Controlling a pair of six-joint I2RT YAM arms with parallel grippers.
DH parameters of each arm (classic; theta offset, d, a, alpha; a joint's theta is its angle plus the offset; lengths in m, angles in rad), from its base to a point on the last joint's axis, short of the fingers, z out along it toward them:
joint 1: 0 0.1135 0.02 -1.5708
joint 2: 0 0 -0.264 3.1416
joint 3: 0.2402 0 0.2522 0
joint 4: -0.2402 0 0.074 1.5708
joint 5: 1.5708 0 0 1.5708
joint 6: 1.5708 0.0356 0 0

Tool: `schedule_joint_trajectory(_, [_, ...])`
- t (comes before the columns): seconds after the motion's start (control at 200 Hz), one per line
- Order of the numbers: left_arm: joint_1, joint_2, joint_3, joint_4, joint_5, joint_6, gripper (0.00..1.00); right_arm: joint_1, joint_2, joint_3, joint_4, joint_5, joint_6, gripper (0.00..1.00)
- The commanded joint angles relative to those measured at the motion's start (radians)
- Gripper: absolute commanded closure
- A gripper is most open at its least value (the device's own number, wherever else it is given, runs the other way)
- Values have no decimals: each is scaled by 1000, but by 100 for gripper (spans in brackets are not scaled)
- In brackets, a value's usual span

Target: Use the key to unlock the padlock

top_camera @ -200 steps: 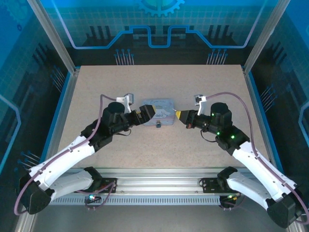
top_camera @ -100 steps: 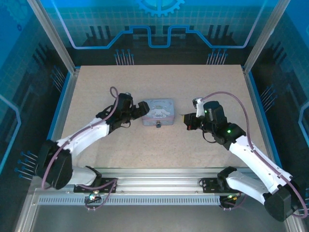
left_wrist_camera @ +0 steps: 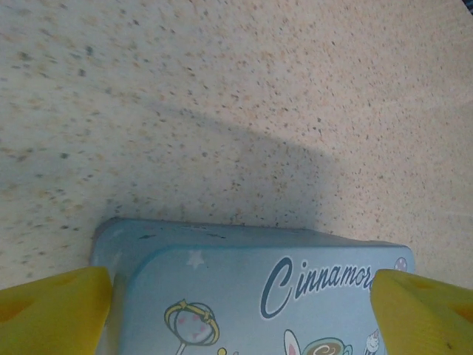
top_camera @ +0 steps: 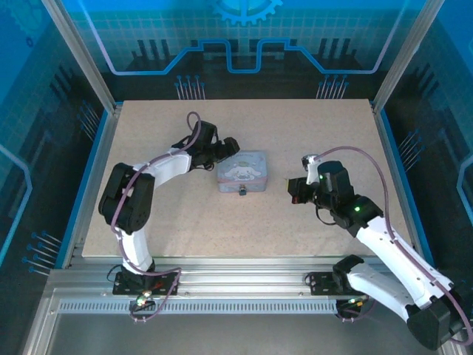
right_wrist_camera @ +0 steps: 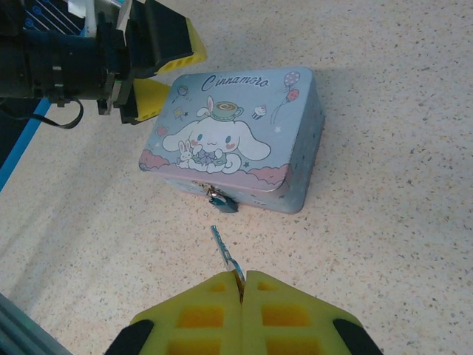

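Note:
A pale blue cartoon-printed tin (top_camera: 244,168) lies mid-table. The small dark padlock (right_wrist_camera: 222,200) hangs on its front clasp and also shows from above (top_camera: 242,191). My right gripper (right_wrist_camera: 242,283) is shut on the head of a thin silver key (right_wrist_camera: 222,244). The key's blade points at the padlock, a short gap away. From above, this gripper (top_camera: 295,191) sits right of the tin. My left gripper (top_camera: 229,148) is open at the tin's far-left corner. Its yellow fingers (left_wrist_camera: 52,310) stand on either side of the tin (left_wrist_camera: 251,296). The right wrist view shows it (right_wrist_camera: 168,70) too.
The speckled beige tabletop (top_camera: 177,222) spreads around the tin. Blue rails and metal posts (top_camera: 94,140) border it left and right. My left arm (top_camera: 126,200) bends up from its base along the left side.
My left gripper swung from the tin's near-left side round to its far-left corner. My right gripper drew back to the right and nearer, still holding the key.

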Motion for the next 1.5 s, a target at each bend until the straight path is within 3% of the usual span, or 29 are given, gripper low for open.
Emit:
schedule_joint_trajectory(0.0, [3,35,55,12,110,22,11,-18,-10,-12,-24,16,-23,100])
schedule_joint_trajectory(0.12, [-8,57,78,18,177,51,13,-27,13,-7,-16,13,-34,100])
schedule_joint_trajectory(0.295, [-40,35,69,-10,182,100,14,-32,78,8,5,5,-46,100])
schedule_joint_trajectory(0.635, [-50,-274,-188,64,88,100,1,-86,217,100,-6,42,-65,100])
schedule_joint_trajectory(0.74, [-91,-372,-287,96,65,105,1,-121,294,153,0,51,-63,100])
schedule_joint_trajectory(0.941, [-250,-473,-468,239,-29,110,1,-172,447,223,52,67,-57,100])
schedule_joint_trajectory(1.226, [-389,-368,-627,573,-140,153,1,-193,610,289,104,70,-50,100])
schedule_joint_trajectory(1.496, [-440,-200,-642,812,-239,209,1,-195,701,304,145,67,-36,100])
